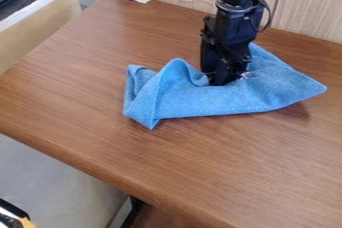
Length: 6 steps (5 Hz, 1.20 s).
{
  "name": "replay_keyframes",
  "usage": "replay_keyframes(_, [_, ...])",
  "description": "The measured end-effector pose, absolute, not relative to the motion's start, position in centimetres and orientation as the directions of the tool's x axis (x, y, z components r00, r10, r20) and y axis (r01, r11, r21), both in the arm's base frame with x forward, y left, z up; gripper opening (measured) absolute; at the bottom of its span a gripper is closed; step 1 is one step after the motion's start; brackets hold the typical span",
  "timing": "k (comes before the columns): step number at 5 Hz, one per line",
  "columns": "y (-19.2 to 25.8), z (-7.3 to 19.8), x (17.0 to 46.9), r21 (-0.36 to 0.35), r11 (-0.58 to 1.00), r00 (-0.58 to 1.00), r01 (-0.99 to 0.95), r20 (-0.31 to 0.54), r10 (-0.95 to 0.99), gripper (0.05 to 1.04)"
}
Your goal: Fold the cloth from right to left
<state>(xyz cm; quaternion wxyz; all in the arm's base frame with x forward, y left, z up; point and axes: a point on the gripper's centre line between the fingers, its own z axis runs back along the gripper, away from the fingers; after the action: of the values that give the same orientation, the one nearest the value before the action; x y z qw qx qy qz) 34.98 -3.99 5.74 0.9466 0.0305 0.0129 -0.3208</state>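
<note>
Lying rumpled on the brown wood-grain desk [220,172], the bright blue, fine-textured fabric cloth [200,102] stretches across the view, its left end bunched into overlapping folds, its right end tapering to a point above a small shadow. The black two-finger gripper [219,80] hangs down against the cloth's middle, beside a raised fold; whether it is spread or clamped, I cannot tell.

pale wood-grain panels [308,9] stand behind a brown wooden table [220,167] with a rounded edge.
</note>
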Motion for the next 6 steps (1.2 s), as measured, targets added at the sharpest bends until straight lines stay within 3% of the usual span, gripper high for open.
replay_keyframes(1, [-3.7, 6.1, 34.6, 0.052, 0.799, 0.801, 0.599, -0.045, -0.598, 1.003])
replay_keyframes(3, [-3.4, 7.7, 34.6, 0.084, 0.794, 0.798, 0.603, -0.032, -0.602, 1.0])
replay_keyframes(6, [-3.8, 14.0, 33.9, 0.188, 0.774, 0.787, 0.604, 0.008, -0.617, 0.999])
